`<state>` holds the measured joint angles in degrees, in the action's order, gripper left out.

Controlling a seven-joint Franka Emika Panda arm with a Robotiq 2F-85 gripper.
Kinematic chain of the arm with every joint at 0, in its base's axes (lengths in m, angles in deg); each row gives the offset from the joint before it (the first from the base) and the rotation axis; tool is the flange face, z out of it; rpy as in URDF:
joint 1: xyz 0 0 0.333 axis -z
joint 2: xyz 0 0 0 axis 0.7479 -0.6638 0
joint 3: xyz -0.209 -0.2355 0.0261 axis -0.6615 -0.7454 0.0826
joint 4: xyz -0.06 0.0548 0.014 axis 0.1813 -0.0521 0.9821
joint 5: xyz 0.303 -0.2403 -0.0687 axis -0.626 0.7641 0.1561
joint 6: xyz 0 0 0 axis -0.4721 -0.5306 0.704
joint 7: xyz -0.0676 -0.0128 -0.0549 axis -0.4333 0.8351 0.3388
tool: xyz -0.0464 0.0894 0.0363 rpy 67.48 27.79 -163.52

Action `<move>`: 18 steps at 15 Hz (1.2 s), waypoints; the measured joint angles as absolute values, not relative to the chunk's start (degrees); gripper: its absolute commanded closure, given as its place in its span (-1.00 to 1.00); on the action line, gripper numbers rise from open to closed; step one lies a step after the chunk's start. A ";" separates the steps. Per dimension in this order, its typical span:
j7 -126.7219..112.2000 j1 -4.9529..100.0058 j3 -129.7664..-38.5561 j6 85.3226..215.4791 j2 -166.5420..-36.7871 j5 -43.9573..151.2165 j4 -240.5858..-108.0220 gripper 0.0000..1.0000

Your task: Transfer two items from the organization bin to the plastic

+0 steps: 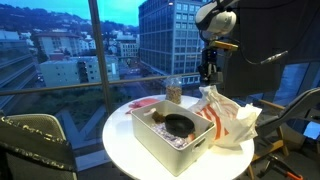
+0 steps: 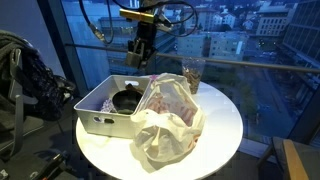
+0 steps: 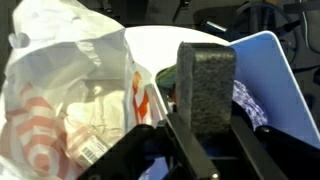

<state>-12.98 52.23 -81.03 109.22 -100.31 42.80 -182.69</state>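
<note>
End effector (image 3: 207, 120) grips grey block (image 3: 206, 78) — near plastic bag (image 3: 70, 95).

Both exterior views face the round table (image 1: 115, 137) (image 2: 226, 126) from different angles; the wrist view looks closely onto the bag (image 3: 60, 90).

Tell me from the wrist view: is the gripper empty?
No, a grey spongy block sits clamped in the gripper.
</note>
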 measured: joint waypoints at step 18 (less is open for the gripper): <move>-0.20 55.78 -88.37 135.59 -104.29 44.21 -199.06 -0.98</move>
